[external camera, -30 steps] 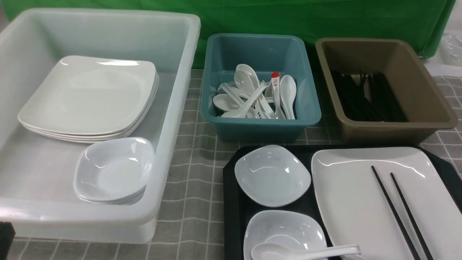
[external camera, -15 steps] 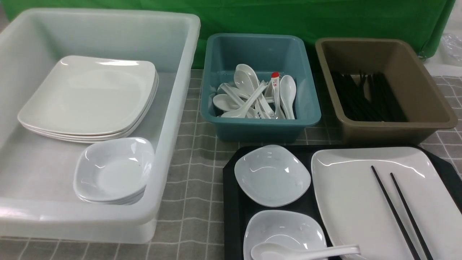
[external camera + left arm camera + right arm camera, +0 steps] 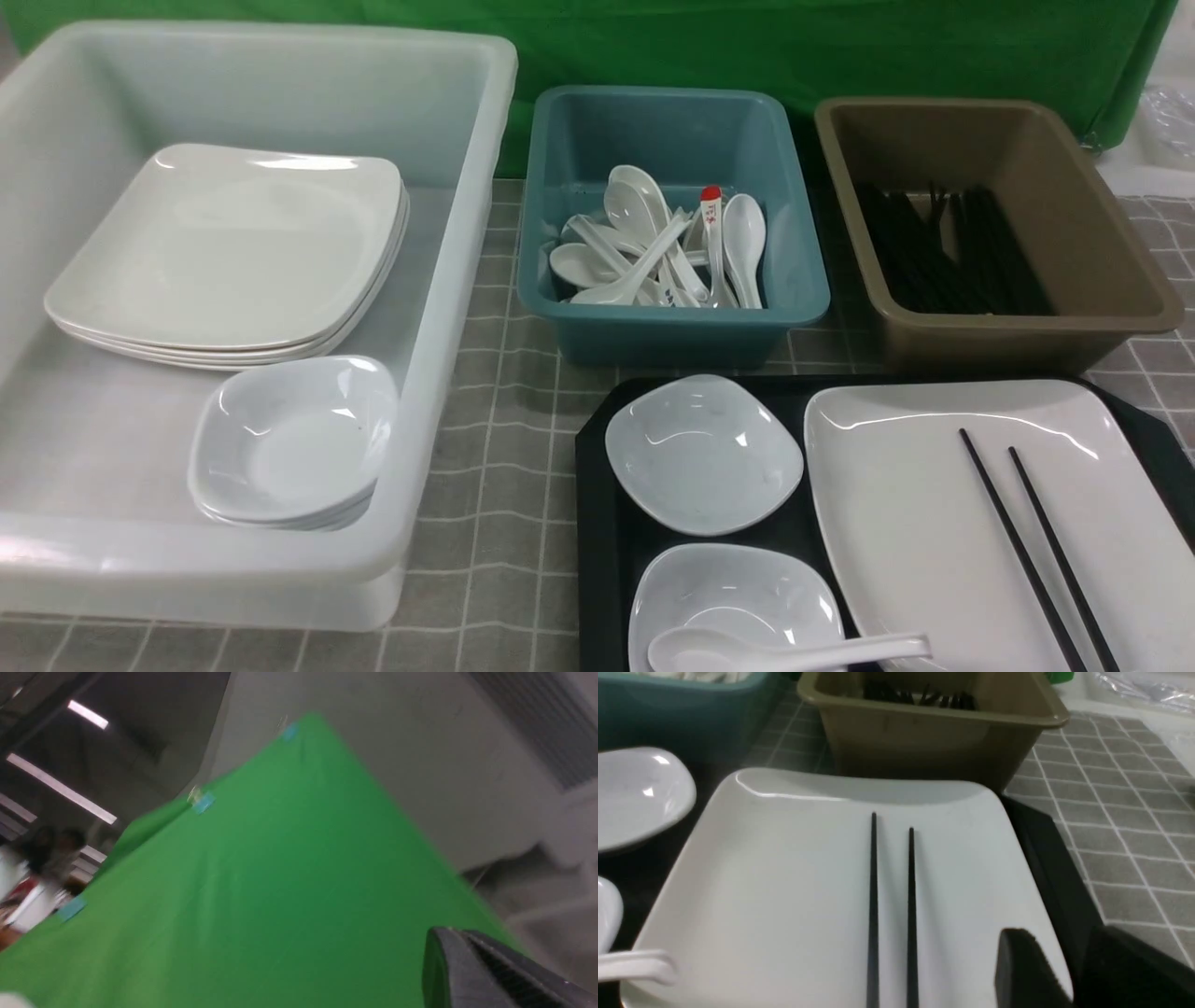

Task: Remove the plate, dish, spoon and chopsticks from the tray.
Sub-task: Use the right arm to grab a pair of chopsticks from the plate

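Front view: chopsticks (image 3: pixel 1021 551) lie lower right on the plate (image 3: pixel 906 541), on the tray (image 3: pixel 602 560), long axis running from your right gripper (image 3: pixel 1064 975) toward the brown tub (image 3: pixel 980 345). Right arm is nearer, its jaws part open. Left gripper (image 3: pixel 490 970) is pressed together, aimed at the green backdrop (image 3: pixel 280 882).

Tbl (image 3: pixel 495 569), wht tub (image 3: pixel 233 569), teal tub (image 3: pixel 672 341), brn tub (image 3: pixel 1008 345), tray (image 3: pixel 605 541)
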Tool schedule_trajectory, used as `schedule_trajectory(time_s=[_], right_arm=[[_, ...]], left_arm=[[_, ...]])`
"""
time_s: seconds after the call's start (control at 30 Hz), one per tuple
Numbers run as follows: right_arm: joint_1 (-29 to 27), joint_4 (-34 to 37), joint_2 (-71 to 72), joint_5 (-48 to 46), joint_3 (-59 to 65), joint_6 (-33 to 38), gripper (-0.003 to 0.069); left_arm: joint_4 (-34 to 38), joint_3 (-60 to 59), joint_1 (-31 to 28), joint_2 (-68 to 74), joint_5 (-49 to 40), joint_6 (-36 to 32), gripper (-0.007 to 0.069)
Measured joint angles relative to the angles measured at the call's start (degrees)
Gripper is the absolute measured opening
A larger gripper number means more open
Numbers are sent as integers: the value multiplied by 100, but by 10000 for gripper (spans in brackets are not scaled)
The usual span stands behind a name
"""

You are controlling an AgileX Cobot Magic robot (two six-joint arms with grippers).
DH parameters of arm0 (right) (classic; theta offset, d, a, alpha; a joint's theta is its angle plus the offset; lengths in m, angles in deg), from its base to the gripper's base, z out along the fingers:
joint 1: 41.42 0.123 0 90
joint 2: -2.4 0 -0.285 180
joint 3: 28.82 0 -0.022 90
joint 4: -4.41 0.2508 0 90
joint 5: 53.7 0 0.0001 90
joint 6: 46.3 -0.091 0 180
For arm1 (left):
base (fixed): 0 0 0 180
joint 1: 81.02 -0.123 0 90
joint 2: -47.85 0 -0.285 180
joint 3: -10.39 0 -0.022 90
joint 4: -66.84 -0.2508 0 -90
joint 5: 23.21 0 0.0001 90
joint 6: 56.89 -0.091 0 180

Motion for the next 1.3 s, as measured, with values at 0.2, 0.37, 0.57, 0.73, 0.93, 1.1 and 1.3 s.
schedule_trajectory(time_s=[0.2, 0.37, 0.57, 0.73, 0.93, 1.1, 1.3], right_arm=[[0, 121, 0, 320, 5, -220, 238], [0, 1232, 0, 1933, 5, -3048, 238], [0, 1433, 0, 2864, 5, -3920, 238], [0, 1433, 0, 3172, 5, -3946, 238], [0, 1444, 0, 3309, 5, -3974, 238], [0, 1490, 0, 3651, 5, -4017, 230], [1, 1200, -548, 2432, -1046, -3387, 104]], left_arm=[[-404, 1570, 0, 387, -1006, 178, 3], [-1711, 3698, 0, 1712, -3903, 312, 3], [-1188, 5259, 0, 3698, -7503, -1292, 3], [275, 5512, 0, 5125, -9321, -3035, 3], [1328, 5483, 0, 5812, -9713, -4152, 3], [1278, 5483, 0, 5840, -9353, -4287, 3], [1215, 5483, 0, 5840, -9173, -4416, 3]])
